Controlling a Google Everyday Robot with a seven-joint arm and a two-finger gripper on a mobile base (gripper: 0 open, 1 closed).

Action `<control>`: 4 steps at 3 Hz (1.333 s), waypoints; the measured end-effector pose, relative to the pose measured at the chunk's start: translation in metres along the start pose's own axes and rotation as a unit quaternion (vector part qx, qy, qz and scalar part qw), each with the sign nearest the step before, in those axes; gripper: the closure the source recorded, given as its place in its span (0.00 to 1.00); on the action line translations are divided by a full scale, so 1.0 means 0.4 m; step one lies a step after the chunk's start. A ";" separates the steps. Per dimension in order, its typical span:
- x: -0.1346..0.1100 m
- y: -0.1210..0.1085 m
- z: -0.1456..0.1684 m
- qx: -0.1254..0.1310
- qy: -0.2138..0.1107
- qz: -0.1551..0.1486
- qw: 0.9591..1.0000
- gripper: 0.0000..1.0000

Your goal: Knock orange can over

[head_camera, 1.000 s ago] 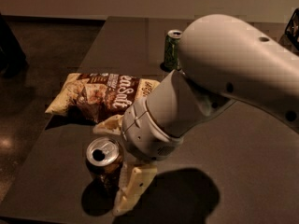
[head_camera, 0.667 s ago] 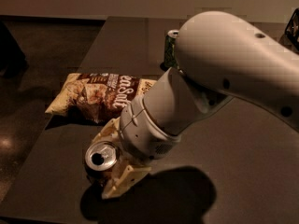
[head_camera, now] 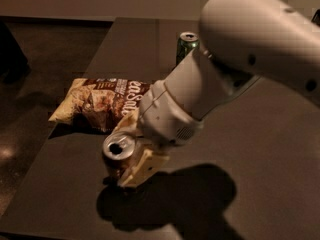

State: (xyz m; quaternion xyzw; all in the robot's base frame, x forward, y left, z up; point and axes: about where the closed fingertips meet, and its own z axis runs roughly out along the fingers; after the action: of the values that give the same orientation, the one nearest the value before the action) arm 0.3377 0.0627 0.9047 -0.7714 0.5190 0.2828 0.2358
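Observation:
The orange can [head_camera: 118, 150] stands near the front left of the dark table [head_camera: 260, 149], its silver top and dark mouth hole facing up and its brownish side partly hidden. It looks slightly tilted. My gripper [head_camera: 123, 157] is low over the table with its cream fingers [head_camera: 141, 168] closed on the can. One finger is in front of the can on its right and the other is behind it, so the can sits between them. The large white arm [head_camera: 240, 59] reaches in from the upper right.
A brown chip bag [head_camera: 97, 104] lies flat just behind and to the left of the can. A green can [head_camera: 186, 46] stands upright at the back, partly behind the arm. The table's left edge [head_camera: 65, 119] runs close to the chip bag.
The gripper has closed its fingers on the can. The can's top has shifted up and right in view.

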 end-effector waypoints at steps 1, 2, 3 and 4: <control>0.065 -0.046 -0.124 0.026 0.018 0.024 0.999 1.00; 0.135 -0.071 -0.235 0.058 0.050 0.032 0.997 1.00; 0.196 -0.081 -0.297 0.080 0.099 0.020 0.992 1.00; 0.251 -0.085 -0.329 0.089 0.149 0.002 0.985 1.00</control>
State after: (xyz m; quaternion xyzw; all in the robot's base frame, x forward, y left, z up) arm 0.4249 -0.0789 0.9346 -0.7797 0.5730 0.1180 0.2232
